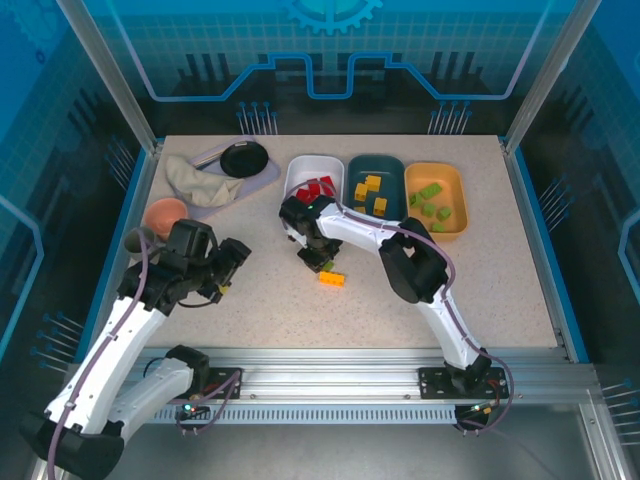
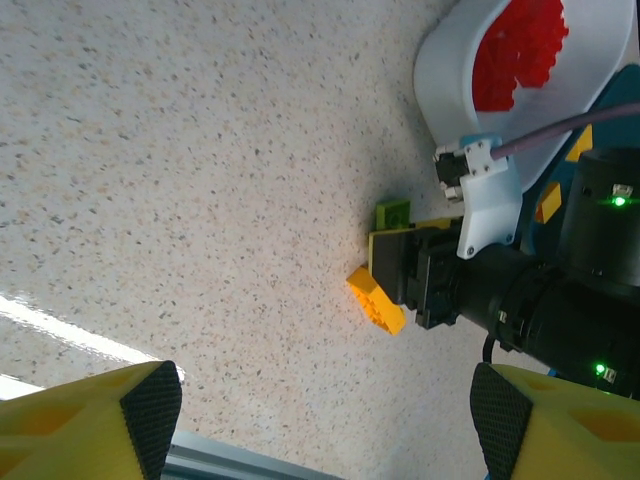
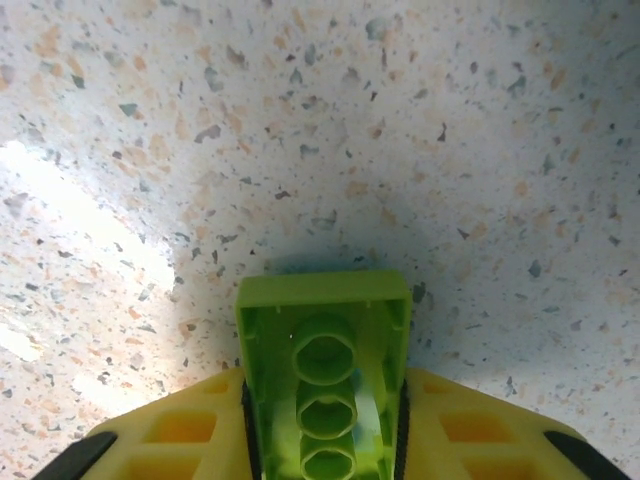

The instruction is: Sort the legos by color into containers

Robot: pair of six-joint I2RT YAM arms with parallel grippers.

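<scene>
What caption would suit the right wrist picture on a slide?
The right gripper pinches a light green lego, hollow underside to the camera, speckled table beyond.

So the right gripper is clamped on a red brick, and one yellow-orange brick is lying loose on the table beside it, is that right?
Not quite. The right gripper is clamped on a light green brick, not a red one; the right wrist view shows it between the fingers. The yellow-orange brick does lie loose on the table beside it.
</scene>
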